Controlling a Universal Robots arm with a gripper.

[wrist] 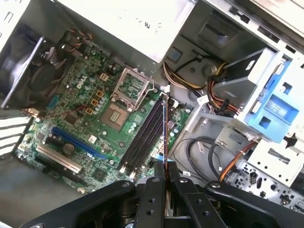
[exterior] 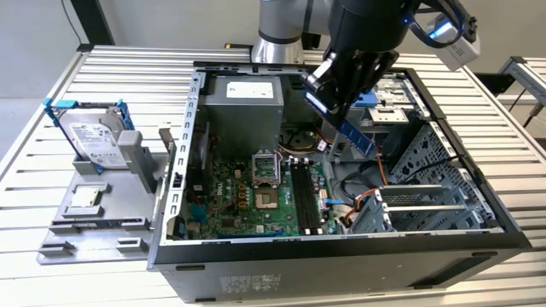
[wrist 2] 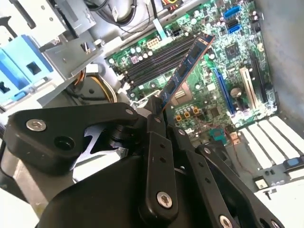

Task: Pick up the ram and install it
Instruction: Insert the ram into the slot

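**Jaws.** These are being shown closed flat on the ram [wrist 2: 183,71] partway along its length, with a finger pressed against each face. Nothing else is being gripped. This grip is judged to be leaving the long edges and most of the length free.

**Ram, position.** It is being held in the air above the open computer case [exterior: 341,268], tilted, with one end pointing down toward the motherboard [exterior: 247,198]. Nothing is being touched by it. In the first wrist view it is being seen edge-on [wrist: 164,128], running roughly along the black memory slots [wrist: 142,137]. This alignment is judged to be letting a long edge meet a slot.

**Ram, appearance.** A thin, flat, narrow stick is being presented, with a bluish board and a row of dark chips along one face. A coppery line is being shown along one long side.

**Slots.** They are being seen unfilled, just beside the processor socket [exterior: 265,169].

**Farther off.** A hard drive in a blue frame [exterior: 89,137] is being stood upright in a grey fixture [exterior: 102,211] on the table [exterior: 119,70]. It is at the exterior view's left, well apart from the case.
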